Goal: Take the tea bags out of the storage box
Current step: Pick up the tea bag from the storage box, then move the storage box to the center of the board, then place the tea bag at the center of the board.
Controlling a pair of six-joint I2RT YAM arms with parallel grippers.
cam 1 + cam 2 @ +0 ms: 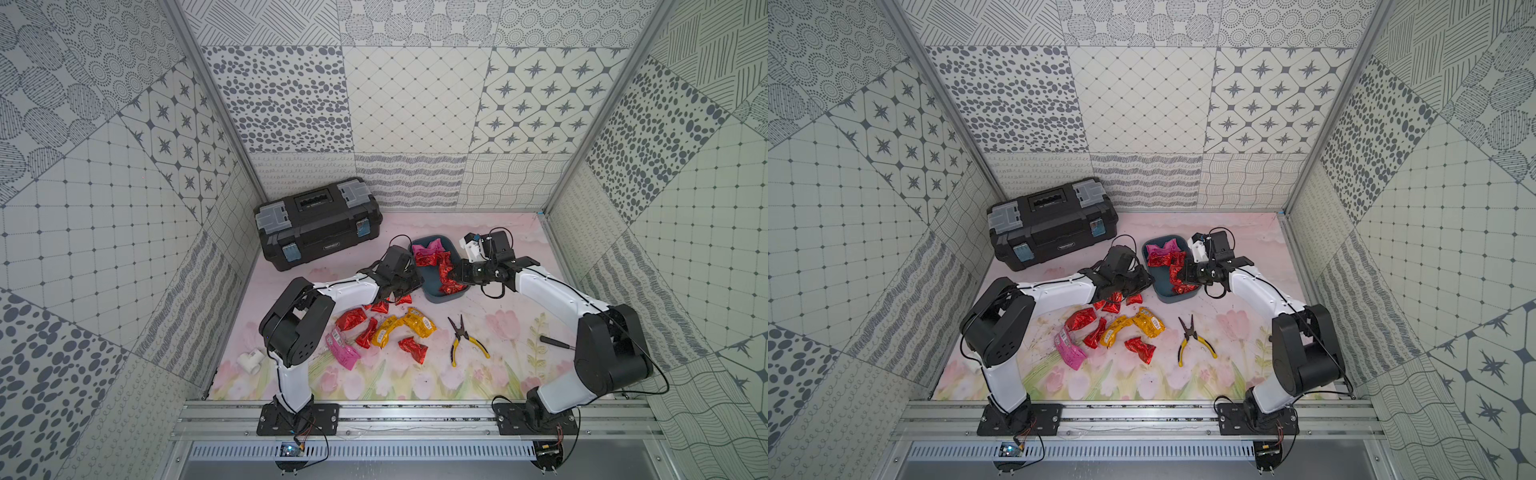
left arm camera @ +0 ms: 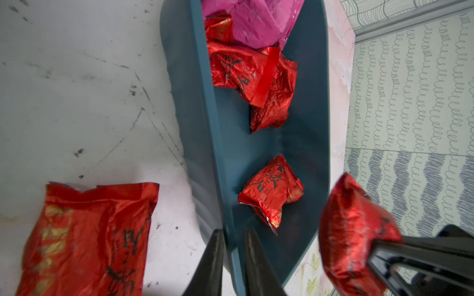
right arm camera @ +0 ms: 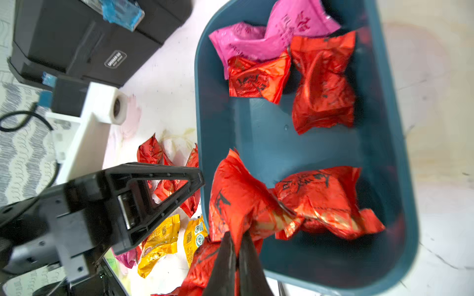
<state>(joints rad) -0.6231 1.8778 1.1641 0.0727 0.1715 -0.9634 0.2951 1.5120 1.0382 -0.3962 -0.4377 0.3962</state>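
Left fingers (image 2: 211,266) clamp the storage box (image 2: 195,115) wall.

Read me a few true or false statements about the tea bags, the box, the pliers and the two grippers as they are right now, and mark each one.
1. The right gripper is shut on a red tea bag. True.
2. The storage box is empty. False: red tea bags and a pink tea bag lie in it.
3. The pliers lie in the box. False: they lie on the table.
4. Both yellow tea bags are outside the box. True.
5. The left gripper holds a yellow bag. False: its jaws straddle the box wall.
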